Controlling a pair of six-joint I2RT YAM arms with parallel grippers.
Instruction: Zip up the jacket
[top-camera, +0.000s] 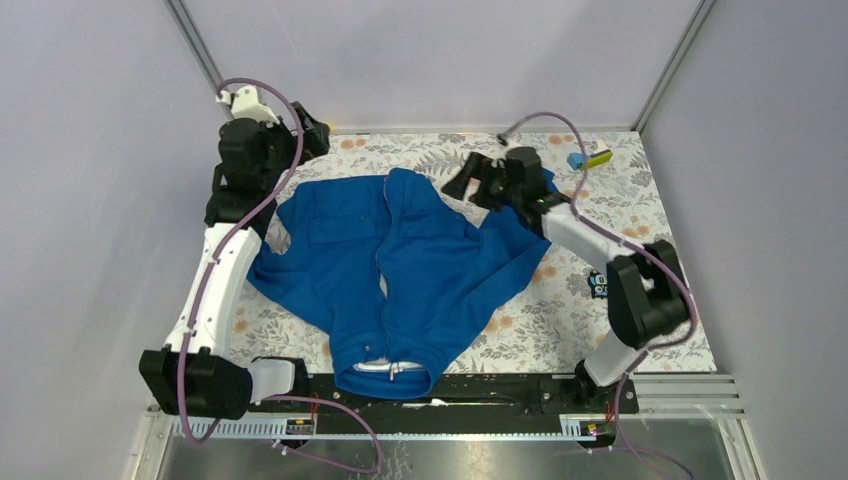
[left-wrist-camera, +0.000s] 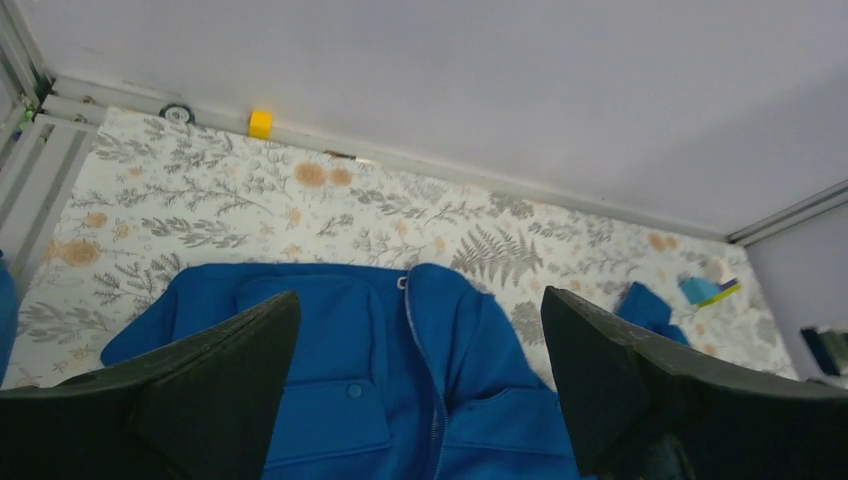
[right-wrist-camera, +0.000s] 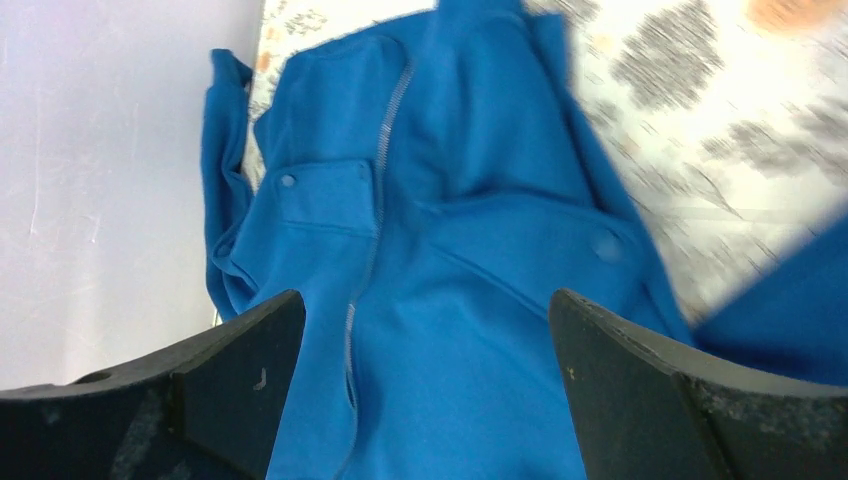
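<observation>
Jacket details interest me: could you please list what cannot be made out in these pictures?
Zipper pull: too small on the jacket in the top view.
Rest of the zipper: cut off by the bottom edge, left wrist view.
Sleeve end: hidden under the right arm, top view.
Tablecloth: blurred, right wrist view.

top view: jacket (top-camera: 420, 270) sleeve at 9 o'clock partly under left arm (top-camera: 215, 285), other sleeve at 2 o'clock under right arm (top-camera: 580, 232). blue-yellow bit (top-camera: 590, 158) at 1 o'clock and dark bit (top-camera: 598, 286) at 3 o'clock, way too tiny to ID. both wrist views: jacket runs off bottom edge. right wrist: cloth (right-wrist-camera: 740, 110) at 1 o'clock, pure smear.
</observation>
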